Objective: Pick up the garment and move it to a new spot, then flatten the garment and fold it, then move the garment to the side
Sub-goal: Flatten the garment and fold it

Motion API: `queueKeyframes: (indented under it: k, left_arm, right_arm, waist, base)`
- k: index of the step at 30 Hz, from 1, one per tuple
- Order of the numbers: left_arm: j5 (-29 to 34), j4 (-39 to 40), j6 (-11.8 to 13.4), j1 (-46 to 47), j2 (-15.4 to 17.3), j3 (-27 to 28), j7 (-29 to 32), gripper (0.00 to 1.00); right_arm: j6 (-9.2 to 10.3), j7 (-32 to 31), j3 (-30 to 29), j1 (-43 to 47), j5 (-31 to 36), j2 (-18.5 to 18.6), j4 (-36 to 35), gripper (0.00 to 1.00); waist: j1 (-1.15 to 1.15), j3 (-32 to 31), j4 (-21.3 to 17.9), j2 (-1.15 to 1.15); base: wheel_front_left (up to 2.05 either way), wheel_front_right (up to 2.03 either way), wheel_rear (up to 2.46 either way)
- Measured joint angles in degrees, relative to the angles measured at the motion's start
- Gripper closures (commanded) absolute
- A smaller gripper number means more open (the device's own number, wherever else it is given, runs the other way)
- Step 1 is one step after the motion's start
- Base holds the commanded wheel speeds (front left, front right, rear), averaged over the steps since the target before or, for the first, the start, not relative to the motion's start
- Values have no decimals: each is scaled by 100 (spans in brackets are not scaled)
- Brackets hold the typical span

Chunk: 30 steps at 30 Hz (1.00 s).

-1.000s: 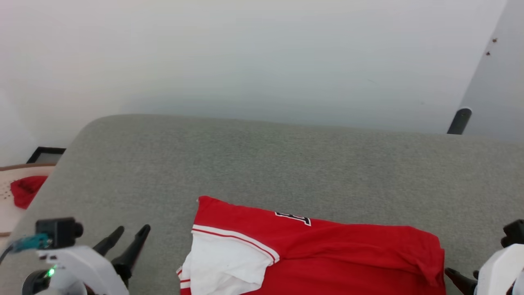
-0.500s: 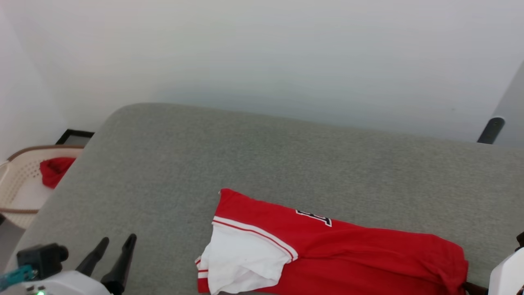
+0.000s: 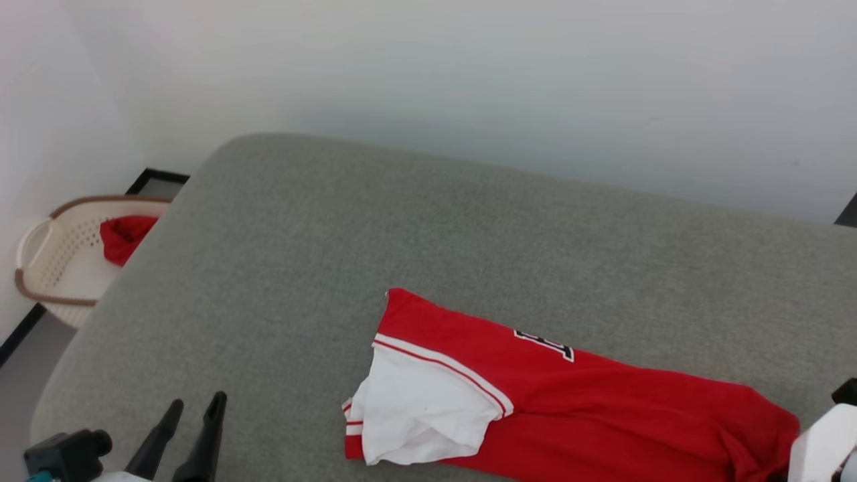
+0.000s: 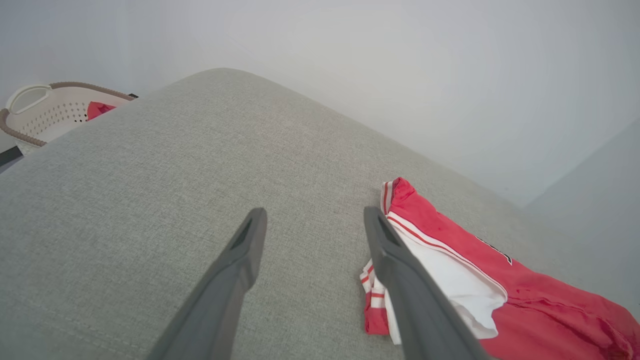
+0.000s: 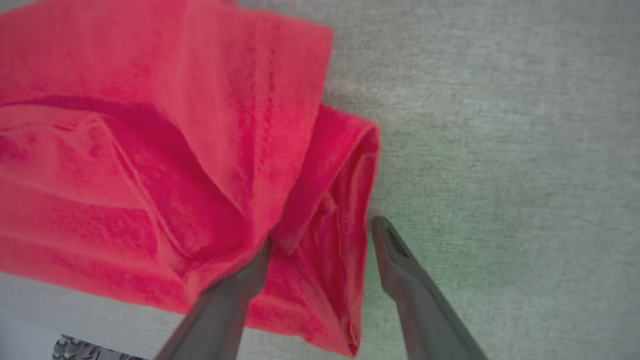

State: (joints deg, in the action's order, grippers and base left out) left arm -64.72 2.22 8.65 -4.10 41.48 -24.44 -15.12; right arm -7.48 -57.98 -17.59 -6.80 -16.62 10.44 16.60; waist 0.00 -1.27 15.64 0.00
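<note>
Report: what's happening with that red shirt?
Left gripper, right gripper: jaws open, empty. Red-and-white jersey rumpled on grey cushion, right jaws straddling its edge. Nothing blocking.

Soft, even light fills every view, without glare. The pale wall [image 3: 469, 67] is bright, nearly washed out, shading greyer just above the grey fabric surface [image 3: 281, 268]. The garment [image 3: 602, 415] casts only a thin, faint shadow. The right wrist view is blurred, its red oversaturated; the left wrist view curves toward its edges.

Garment [image 3: 602, 402]: red jersey, white sleeve; bunched lengthwise; lying on grey surface [image 3: 301, 268]
</note>
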Motion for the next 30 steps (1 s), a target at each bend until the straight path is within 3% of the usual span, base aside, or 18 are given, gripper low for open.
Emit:
queueKeyframes:
  k: [6, 7, 8, 22, 30]
  left_arm:
    - [131, -51, -160, -12, -277, 191, 0, 0]
    - [132, -64, -167, -14, -320, 215, 0, 0]
    - [142, -71, -188, -14, -349, 227, 0, 0]
    - [376, -164, -321, -166, -704, 512, 0, 0]
    - [381, -164, -365, -320, -751, 604, 0, 0]
  right_arm:
    - [0, 76, 194, -363, -96, 134, 566, 0]
    - [0, 54, 246, -411, -147, 166, 649, 66]
    - [0, 49, 277, -458, -205, 204, 723, 100]
    - [-8, 157, 612, -818, -761, 601, 1134, 100]
    - [-7, 281, 354, -854, -679, 1112, 1396, 100]
  waist:
    - [0, 224, 118, 0]
    - [0, 254, 137, 0]
    - [1, 281, 154, 0]
    - [0, 349, 60, 0]
    - [0, 207, -103, 0]
  base:
    - [0, 0, 0]
    - [0, 0, 0]
    - [0, 0, 0]
    - [0, 0, 0]
    - [0, 0, 0]
